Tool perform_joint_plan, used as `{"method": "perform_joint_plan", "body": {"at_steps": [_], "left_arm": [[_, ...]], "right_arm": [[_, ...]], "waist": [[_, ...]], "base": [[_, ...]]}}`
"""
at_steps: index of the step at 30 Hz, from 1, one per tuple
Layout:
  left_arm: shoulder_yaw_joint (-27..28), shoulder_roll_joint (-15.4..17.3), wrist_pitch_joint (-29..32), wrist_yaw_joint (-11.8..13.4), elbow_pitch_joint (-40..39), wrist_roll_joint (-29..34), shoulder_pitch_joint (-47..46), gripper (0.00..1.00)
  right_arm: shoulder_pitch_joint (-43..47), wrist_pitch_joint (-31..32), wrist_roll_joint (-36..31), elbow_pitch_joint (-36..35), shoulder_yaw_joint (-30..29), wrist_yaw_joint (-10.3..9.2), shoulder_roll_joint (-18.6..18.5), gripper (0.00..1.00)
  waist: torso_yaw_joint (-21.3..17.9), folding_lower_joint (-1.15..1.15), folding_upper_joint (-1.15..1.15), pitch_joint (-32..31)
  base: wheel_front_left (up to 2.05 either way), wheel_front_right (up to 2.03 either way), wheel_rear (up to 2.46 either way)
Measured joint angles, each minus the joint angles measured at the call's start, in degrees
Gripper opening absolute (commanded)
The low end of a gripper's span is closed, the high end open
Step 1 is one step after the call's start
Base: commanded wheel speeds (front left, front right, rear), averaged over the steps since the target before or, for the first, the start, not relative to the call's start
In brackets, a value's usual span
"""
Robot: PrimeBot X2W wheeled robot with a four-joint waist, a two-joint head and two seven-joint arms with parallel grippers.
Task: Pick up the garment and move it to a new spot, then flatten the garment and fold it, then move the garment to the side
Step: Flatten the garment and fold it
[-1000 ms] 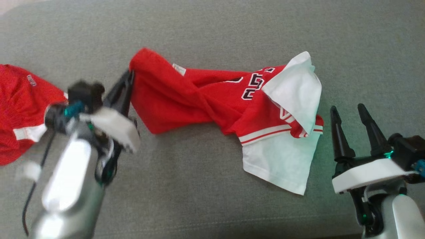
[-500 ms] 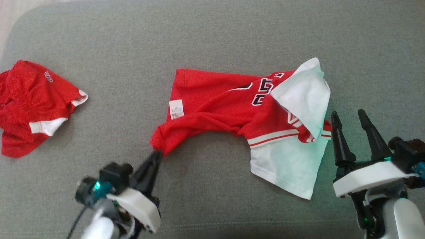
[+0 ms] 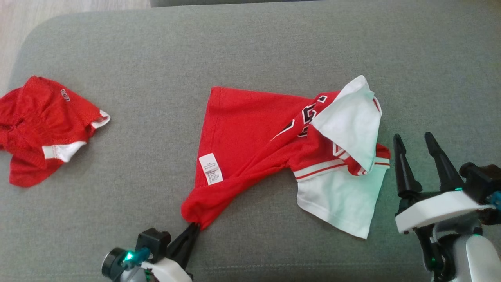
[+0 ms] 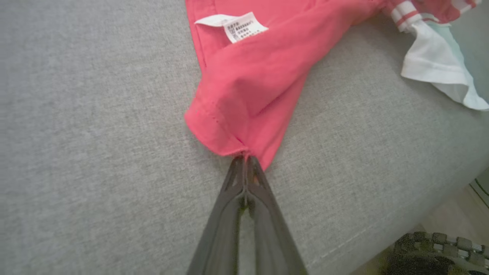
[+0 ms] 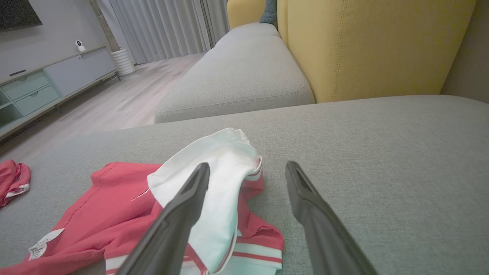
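**Left gripper** (image 3: 194, 226): you are seeing it low at the near edge of the cushion. Its fingers are pointing up and slightly right in the head view. The jaws are clenched, pinching the bottom corner of the red-and-white jersey (image 3: 250, 125). In the left wrist view the two dark fingers (image 4: 229, 198) are meeting at their tips on a bunched red hem corner, and the cloth is drawing into a point there.

**Right gripper** (image 3: 413, 135): you are finding it at the lower right with its fingers pointing up. The jaws are standing spread and holding nothing, just beside the jersey's white sleeve (image 3: 348, 117).

**Jersey:** it is lying in the middle of the grey sofa cushion (image 3: 250, 51). The red body is spreading leftward with the care label (image 3: 210, 168) facing up. The white parts are folding over one another at the right end.

**Red shorts** (image 3: 43, 125): they are lying crumpled at the cushion's left end, well apart from the jersey.

**Room, right wrist view:**
- A yellow backrest (image 5: 363, 46) is rising behind the cushion.
- A second grey seat (image 5: 240, 76) is extending beyond it.
- A pale wooden floor (image 5: 126, 95) is running to grey curtains (image 5: 164, 26) and a low sideboard (image 5: 49, 80) along the wall.
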Motion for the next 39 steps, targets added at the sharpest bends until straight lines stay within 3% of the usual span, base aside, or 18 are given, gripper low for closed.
{"method": "perform_joint_plan", "body": {"at_steps": [5,6,7,8,13,19,31,39], "left_arm": [[0.0,0.0,-2.8,0.2,4.3,0.8,-1.9,0.00],[0.1,-0.1,-3.1,0.2,5.0,0.8,-2.3,0.20],[0.2,-0.2,-3.4,0.4,5.5,0.8,-2.5,0.85],[0.4,-0.4,-3.9,0.6,5.9,0.6,-2.6,1.00],[3.0,-1.6,-5.6,2.2,5.1,-1.5,-2.4,1.00],[7.2,-2.1,-6.6,4.5,-2.6,-3.8,-2.1,1.00],[14.4,0.8,-6.1,13.1,-14.1,-3.4,0.2,1.00],[14.5,1.4,-4.1,14.7,-17.8,-3.1,2.6,1.00]], "right_arm": [[0.0,0.2,0.0,0.0,-0.2,0.00,0.0,1.00],[0.0,0.2,0.0,0.0,-0.2,0.00,0.0,1.00],[0.0,0.2,0.0,0.0,-0.2,0.00,0.0,1.00],[0.0,0.2,0.0,0.0,-0.3,0.00,0.0,1.00],[0.2,0.2,0.1,0.0,-0.3,0.00,0.0,1.00],[1.4,0.5,0.0,-0.5,-0.1,0.00,0.0,1.00],[2.6,1.9,-1.5,-1.5,1.0,0.00,0.0,1.00],[3.5,2.5,-1.5,-2.1,1.3,0.00,0.0,1.00]], "waist": [[-0.1,0.00,0.00,-0.6],[-0.2,0.00,0.00,-0.7],[-0.3,0.00,0.00,-0.8],[-0.3,0.00,0.00,-1.0],[-0.5,0.00,0.00,-2.1],[0.1,0.00,0.00,-3.7],[0.3,0.00,0.00,-6.4],[0.3,0.00,0.00,-6.9]], "base": [[0.00,0.00,0.00],[0.00,0.00,0.00],[0.00,0.00,0.00],[0.00,0.00,0.00],[0.00,0.00,0.00],[0.00,0.00,0.00],[0.00,0.00,0.00],[0.00,0.00,0.00]]}}
